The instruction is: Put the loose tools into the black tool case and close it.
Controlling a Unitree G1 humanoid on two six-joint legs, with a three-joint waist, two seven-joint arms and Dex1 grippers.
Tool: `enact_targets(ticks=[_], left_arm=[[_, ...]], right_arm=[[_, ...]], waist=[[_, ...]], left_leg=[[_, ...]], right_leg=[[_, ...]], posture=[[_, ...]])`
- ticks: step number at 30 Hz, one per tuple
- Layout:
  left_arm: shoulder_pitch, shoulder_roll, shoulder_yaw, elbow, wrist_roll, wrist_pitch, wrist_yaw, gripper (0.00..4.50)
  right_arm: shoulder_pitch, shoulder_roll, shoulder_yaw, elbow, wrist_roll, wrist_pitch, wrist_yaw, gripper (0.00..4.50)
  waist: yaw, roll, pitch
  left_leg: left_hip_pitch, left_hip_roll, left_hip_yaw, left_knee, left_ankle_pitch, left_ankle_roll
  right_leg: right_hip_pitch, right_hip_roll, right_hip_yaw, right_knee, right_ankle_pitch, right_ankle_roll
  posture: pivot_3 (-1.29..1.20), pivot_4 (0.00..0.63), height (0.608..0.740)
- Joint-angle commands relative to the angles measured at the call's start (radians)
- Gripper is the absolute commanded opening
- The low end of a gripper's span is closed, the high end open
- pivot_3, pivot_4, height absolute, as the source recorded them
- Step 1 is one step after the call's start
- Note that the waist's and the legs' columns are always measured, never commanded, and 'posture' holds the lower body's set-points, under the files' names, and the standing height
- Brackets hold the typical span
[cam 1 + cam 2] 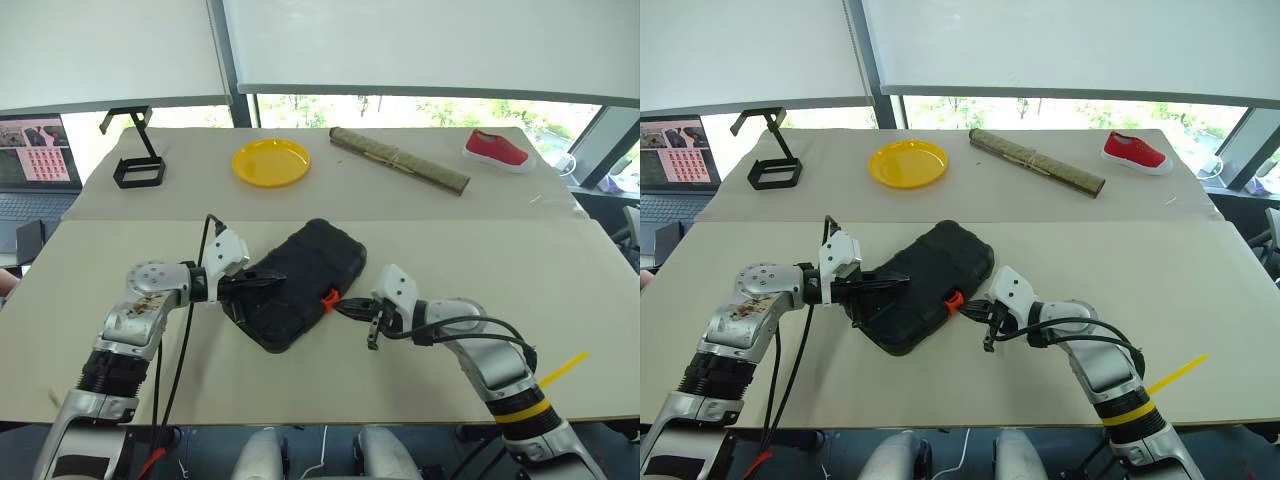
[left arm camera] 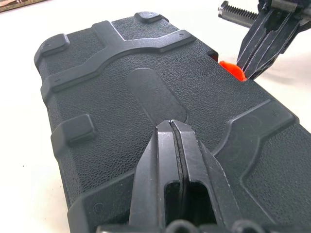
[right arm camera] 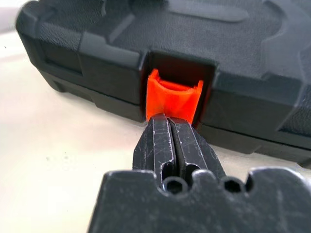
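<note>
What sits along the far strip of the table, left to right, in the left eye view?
Black wire stand → yellow plate → long rolled mat → red shoe.

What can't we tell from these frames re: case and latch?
- Black tool case contents: the shut lid hides them in every view.
- Orange latch engagement: right wrist view, the shut right gripper covers its lower edge.
- Left gripper contact with the lid: unclear.
</note>
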Motion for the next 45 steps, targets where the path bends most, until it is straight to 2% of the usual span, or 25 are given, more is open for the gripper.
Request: enact_targets(ticks=[1, 7, 17, 25, 27, 29, 30, 32, 33, 34, 36, 37, 40, 43, 44, 45], left_arm=[[0.049, -0.012, -0.090, 0.077, 0.059, 0.035, -0.009, 0.04], [0.058, -0.008, -0.129, 0.069, 0.082, 0.081, -0.018, 0.04], [0.073, -0.005, -0.126, 0.072, 0.081, 0.095, -0.015, 0.04], [0.112, 0.004, -0.102, 0.070, 0.076, 0.077, 0.001, 0.04], [0.135, 0.000, -0.075, 0.070, 0.073, 0.020, 0.013, 0.04], [0.162, -0.019, 0.013, 0.052, 0.021, -0.057, 0.030, 0.04], [0.179, -0.023, 0.067, 0.026, -0.020, -0.067, 0.038, 0.29], [0.221, -0.013, 0.149, -0.026, -0.072, -0.080, 0.048, 0.66], [0.251, 0.007, 0.191, -0.054, -0.091, -0.087, 0.045, 1.18], [0.282, 0.027, 0.226, -0.080, -0.108, -0.088, 0.040, 1.37], [0.363, 0.072, 0.328, -0.134, -0.153, -0.071, 0.041, 2.02], [0.397, 0.090, 0.366, -0.152, -0.170, -0.065, 0.043, 2.47], [0.495, 0.129, 0.456, -0.169, -0.182, -0.093, 0.047, 3.36], [0.622, 0.130, 0.539, -0.156, -0.173, -0.190, 0.026, 4.46], [0.658, 0.125, 0.556, -0.154, -0.170, -0.208, 0.028, 4.50], [0.690, 0.122, 0.566, -0.151, -0.162, -0.226, 0.033, 4.50]], right_arm=[[-0.018, 0.024, -0.007, -0.018, 0.000, -0.004, -0.031, 0.09], [-0.035, 0.067, 0.008, 0.011, -0.007, -0.025, -0.040, 0.09], [-0.087, 0.129, 0.010, 0.085, -0.015, -0.086, -0.031, 0.09], [-0.081, 0.121, -0.017, 0.057, 0.007, -0.112, -0.011, 0.09], [-0.069, 0.112, -0.027, 0.039, 0.017, -0.112, -0.005, 0.09], [-0.035, 0.079, -0.054, -0.010, 0.060, -0.096, 0.031, 0.09], [-0.014, 0.058, -0.078, -0.038, 0.088, -0.073, 0.047, 0.03], [0.031, 0.010, -0.120, -0.082, 0.129, -0.066, 0.084, 0.59], [0.056, -0.026, -0.145, -0.099, 0.145, -0.062, 0.106, 0.94], [0.079, -0.060, -0.166, -0.109, 0.157, -0.068, 0.127, 1.19], [0.123, -0.126, -0.230, -0.104, 0.172, -0.108, 0.162, 1.78], [0.140, -0.150, -0.255, -0.092, 0.174, -0.135, 0.177, 2.22], [0.174, -0.197, -0.309, -0.030, 0.161, -0.280, 0.227, 3.10], [0.192, -0.205, -0.365, 0.052, 0.210, -0.437, 0.318, 4.24], [0.196, -0.203, -0.382, 0.078, 0.222, -0.484, 0.341, 4.47], [0.200, -0.214, -0.388, 0.096, 0.232, -0.488, 0.363, 4.47]], waist=[[0.000, 0.000, 0.000], [-0.001, 0.000, -0.001], [-0.015, -0.001, -0.003], [-0.023, -0.001, -0.003], [-0.027, -0.001, -0.003], [-0.030, 0.000, -0.003], [-0.032, 0.000, -0.003], [-0.034, -0.001, -0.002], [-0.034, -0.001, -0.002], [-0.034, -0.002, -0.002], [-0.038, -0.005, 0.000], [-0.038, -0.007, 0.002], [-0.033, -0.011, 0.005], [-0.028, -0.014, 0.007], [-0.026, -0.018, 0.009], [-0.025, -0.020, 0.011]], left_leg=[[0.000, 0.000, 0.000, 0.000, 0.000, 0.000], [0.002, 0.000, 0.000, -0.001, 0.000, 0.000], [0.006, 0.001, 0.003, -0.006, 0.000, 0.000], [0.006, 0.001, 0.003, -0.006, 0.000, 0.000], [0.006, 0.002, 0.003, -0.007, 0.000, 0.000], [0.006, 0.002, 0.003, -0.007, 0.000, 0.000], [0.006, 0.002, 0.003, -0.008, 0.000, 0.000], [0.006, 0.004, 0.002, -0.009, 0.000, 0.000], [0.006, 0.004, 0.001, -0.010, -0.001, 0.001], [0.006, 0.004, 0.001, -0.010, -0.002, 0.001], [0.006, 0.005, 0.002, -0.012, -0.002, 0.000], [0.005, 0.005, 0.003, -0.014, -0.002, 0.000], [0.002, 0.004, 0.005, -0.015, -0.002, 0.000], [-0.004, 0.003, 0.008, -0.015, -0.002, 0.000], [-0.005, 0.003, 0.008, -0.015, -0.002, 0.000], [-0.007, 0.004, 0.009, -0.015, -0.002, 0.000]], right_leg=[[0.000, 0.000, 0.000, 0.000, 0.000, 0.000], [0.000, 0.000, 0.001, 0.000, -0.002, 0.003], [0.000, 0.002, 0.006, 0.000, -0.002, 0.003], [0.000, 0.002, 0.006, 0.000, -0.003, 0.003], [0.000, 0.002, 0.006, 0.000, -0.003, 0.003], [0.000, 0.002, 0.007, 0.000, -0.003, 0.003], [-0.001, 0.002, 0.008, 0.000, -0.003, 0.003], [-0.002, 0.003, 0.010, 0.000, -0.003, 0.002], [-0.002, 0.004, 0.010, -0.001, -0.003, 0.002], [-0.002, 0.004, 0.010, -0.002, -0.002, 0.001], [-0.003, 0.004, 0.010, -0.005, 0.000, -0.003], [-0.004, 0.003, 0.011, -0.005, 0.000, -0.003], [-0.009, 0.001, 0.011, -0.006, 0.000, -0.003], [-0.015, 0.000, 0.011, -0.006, 0.000, -0.003], [-0.016, 0.000, 0.011, -0.006, 0.000, -0.003], [-0.017, 0.000, 0.011, -0.006, 0.000, -0.003]], posture=[[0.00, 0.150, 0.740], [0.00, 0.150, 0.740], [0.00, 0.150, 0.740], [0.00, 0.150, 0.740], [0.00, 0.150, 0.740], [0.00, 0.150, 0.740], [0.00, 0.150, 0.740], [0.00, 0.150, 0.740], [0.00, 0.150, 0.740], [0.00, 0.150, 0.740], [0.00, 0.150, 0.740], [0.00, 0.150, 0.740], [0.00, 0.150, 0.740], [0.00, 0.150, 0.740], [0.00, 0.150, 0.740], [0.00, 0.150, 0.740]])
